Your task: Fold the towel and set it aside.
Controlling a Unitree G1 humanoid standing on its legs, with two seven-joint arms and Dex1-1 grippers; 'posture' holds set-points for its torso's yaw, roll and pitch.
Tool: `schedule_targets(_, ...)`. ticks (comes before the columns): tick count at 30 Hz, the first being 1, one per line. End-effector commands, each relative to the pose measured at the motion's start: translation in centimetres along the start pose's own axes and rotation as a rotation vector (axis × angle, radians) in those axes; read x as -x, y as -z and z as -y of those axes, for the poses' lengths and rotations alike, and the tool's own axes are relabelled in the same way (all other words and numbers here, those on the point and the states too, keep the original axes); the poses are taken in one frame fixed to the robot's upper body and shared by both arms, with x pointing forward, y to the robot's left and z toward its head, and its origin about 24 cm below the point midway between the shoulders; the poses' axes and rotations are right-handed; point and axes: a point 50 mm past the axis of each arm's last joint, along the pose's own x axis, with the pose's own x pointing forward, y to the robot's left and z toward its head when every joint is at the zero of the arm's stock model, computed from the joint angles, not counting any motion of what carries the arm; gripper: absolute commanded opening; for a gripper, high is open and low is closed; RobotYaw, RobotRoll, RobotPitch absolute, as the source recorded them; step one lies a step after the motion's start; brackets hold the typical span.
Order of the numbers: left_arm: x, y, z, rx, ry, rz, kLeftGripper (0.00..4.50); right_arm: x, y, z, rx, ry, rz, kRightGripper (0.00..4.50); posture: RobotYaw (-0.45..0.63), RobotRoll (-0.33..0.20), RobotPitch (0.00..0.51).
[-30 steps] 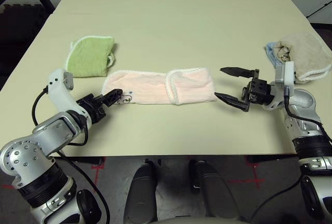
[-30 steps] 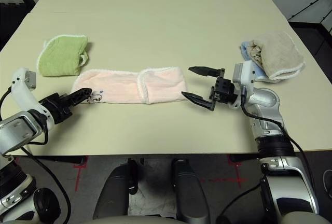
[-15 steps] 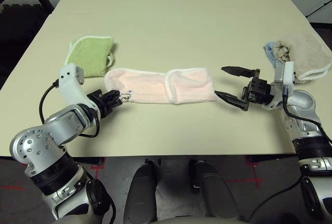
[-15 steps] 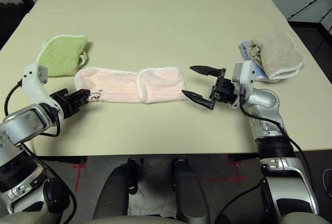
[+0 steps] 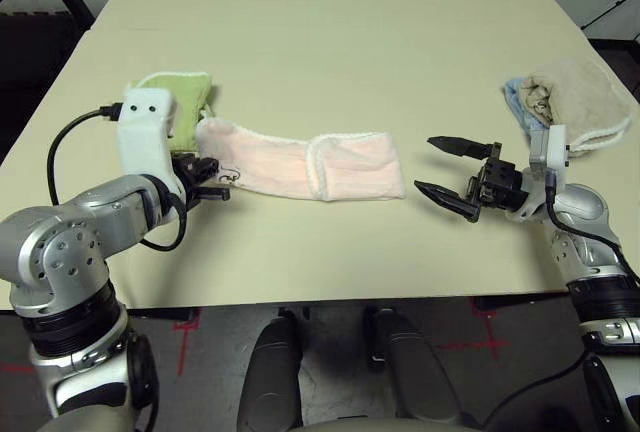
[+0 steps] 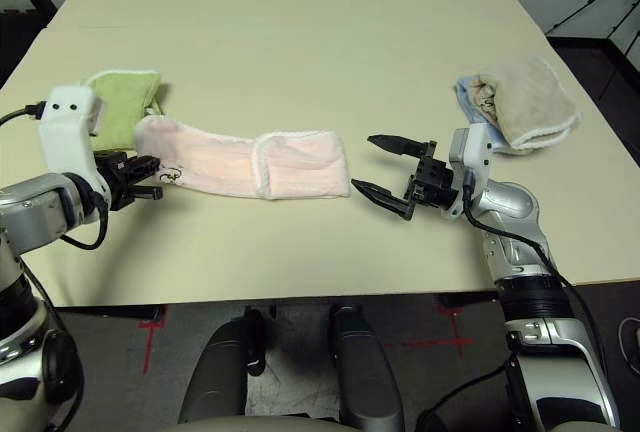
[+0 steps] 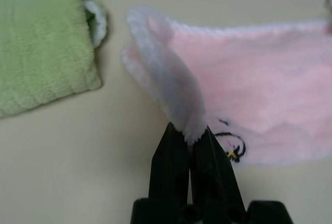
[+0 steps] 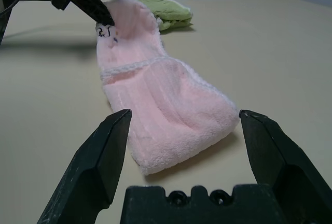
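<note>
The pale pink towel [image 5: 300, 160] lies as a long strip across the near part of the table [image 5: 330, 32], its right end folded over on itself. My left gripper [image 5: 212, 178] is at the strip's left end. In the left wrist view its two black fingers [image 7: 171, 156] are shut on the towel's white edging [image 7: 176, 94] and hold that edge raised, beside the small dark embroidered mark [image 7: 231, 149]. My right gripper [image 5: 425, 164] stands open just off the towel's right end, nothing between its fingers [image 8: 98, 156], apart from the cloth [image 8: 166, 94].
A smaller green cloth [image 5: 180, 102] lies just behind the towel's left end, next to my left wrist. At the table's right side a beige-and-blue cloth bundle [image 5: 575, 102] sits behind my right arm. The table's front edge [image 5: 330, 302] runs close below both grippers.
My left gripper has shut on the towel's left edge, and its wrist has swung up over the green cloth. The edge now stands raised. The right gripper has stayed open in place.
</note>
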Motion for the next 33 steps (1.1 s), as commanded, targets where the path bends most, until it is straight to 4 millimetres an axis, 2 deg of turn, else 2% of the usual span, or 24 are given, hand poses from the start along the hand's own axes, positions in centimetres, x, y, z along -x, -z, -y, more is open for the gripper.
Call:
schedule_targets(1, -0.1, 0.1, 1.1, -0.210, 0.028, 0.000, 0.01, 0.2, 0.1, -0.2, -0.001, 0.004, -0.003, 4.50, -0.11, 0.000, 0.216)
schedule_targets(4, -0.2, 0.2, 1.4, -0.361, 0.024, 0.004, 0.01, 0.1, 0.1, -0.2, -0.003, 0.004, -0.004, 4.50, -0.11, 0.000, 0.216)
schedule_targets(10, -0.7, 0.1, 2.8, -0.511, 0.043, 0.050, 0.01, 0.2, 0.3, -0.4, -0.008, 0.007, -0.007, 4.50, -0.12, 0.000, 0.217)
schedule_targets(16, -1.2, -1.1, 4.7, -0.683, 0.048, 0.137, 0.01, 0.1, 0.5, -0.6, -0.010, 0.008, -0.010, 4.50, -0.12, 0.000, 0.211)
schedule_targets(23, -1.2, -2.3, 6.4, -0.756, 0.101, 0.183, 0.01, 0.2, 0.6, -0.6, -0.013, 0.006, -0.015, 4.50, -0.12, 0.000, 0.212)
schedule_targets(28, -0.4, -3.5, 7.5, -0.773, 0.168, 0.197, 0.01, 0.2, 0.7, -0.7, -0.017, 0.004, -0.018, 4.50, -0.12, 0.000, 0.212)
schedule_targets(33, 0.2, -4.4, 7.6, -0.796, 0.195, 0.175, 0.01, -0.1, 0.9, -0.7, -0.019, 0.001, -0.017, 4.50, -0.11, 0.000, 0.207)
